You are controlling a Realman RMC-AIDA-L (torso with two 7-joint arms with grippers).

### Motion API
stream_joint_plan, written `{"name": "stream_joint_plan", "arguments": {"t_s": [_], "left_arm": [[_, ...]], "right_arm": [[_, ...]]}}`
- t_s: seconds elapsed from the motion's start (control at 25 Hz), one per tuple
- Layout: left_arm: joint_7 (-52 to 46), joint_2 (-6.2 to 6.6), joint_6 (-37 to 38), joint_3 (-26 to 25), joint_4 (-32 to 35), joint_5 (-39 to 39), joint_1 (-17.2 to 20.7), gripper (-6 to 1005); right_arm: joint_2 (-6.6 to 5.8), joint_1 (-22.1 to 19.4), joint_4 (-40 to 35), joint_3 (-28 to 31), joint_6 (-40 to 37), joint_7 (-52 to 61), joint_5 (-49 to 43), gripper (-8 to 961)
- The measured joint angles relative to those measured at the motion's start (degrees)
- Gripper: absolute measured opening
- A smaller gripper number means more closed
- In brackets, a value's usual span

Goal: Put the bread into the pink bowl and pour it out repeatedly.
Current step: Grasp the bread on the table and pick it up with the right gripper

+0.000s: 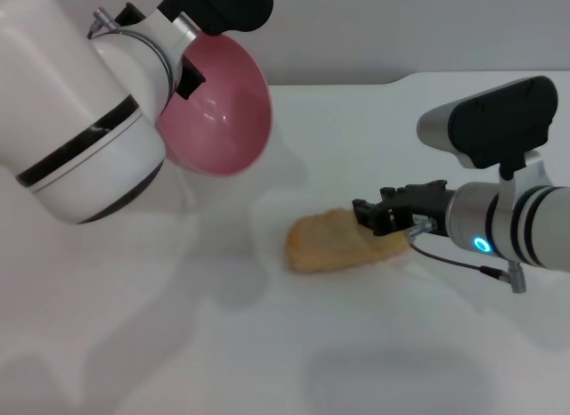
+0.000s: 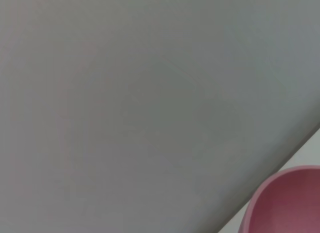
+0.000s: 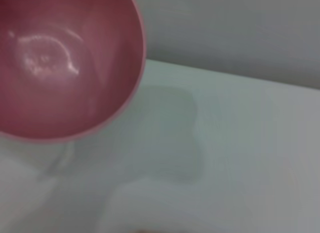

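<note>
Your left claw (image 1: 183, 72) holds the bowl (image 1: 223, 108) tipped up off the tabletop (image 1: 178, 344); its fingers are nearly closed on it. The bread (image 1: 334, 241) lies at your right claw (image 1: 378, 217); how far that is closed on its end I cannot tell. Probably light and stiff: grip across its narrow width.

We see pink bowl (image 1: 223, 108) held tipped above table (image 1: 178, 344); bread (image 1: 334, 241) lies beyond its mouth, open surface between.

left arm raised high, right gripper (image 1: 381, 217) low, reaching inward
</note>
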Motion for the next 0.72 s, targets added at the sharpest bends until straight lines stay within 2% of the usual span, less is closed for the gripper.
{"name": "stream_joint_plan", "arguments": {"t_s": [0.2, 0.4, 0.72], "left_arm": [[0.0, 0.05, 0.5, -0.1, -0.2, -0.3, 0.0, 101], [0.0, 0.06, 0.8, -0.2, -0.3, -0.4, -0.1, 102], [0.0, 0.05, 1.2, -0.2, -0.4, -0.4, -0.1, 103]], "right_arm": [[0.01, -1.6, -3.8, 0.7, 1.2, 0.0, -1.1, 362], [0.16, -2.1, -5.3, 1.0, 1.7, 0.2, -1.8, 164], [0.14, -1.0, -3.0, 0.9, 1.3, 0.5, -1.7, 124]]}}
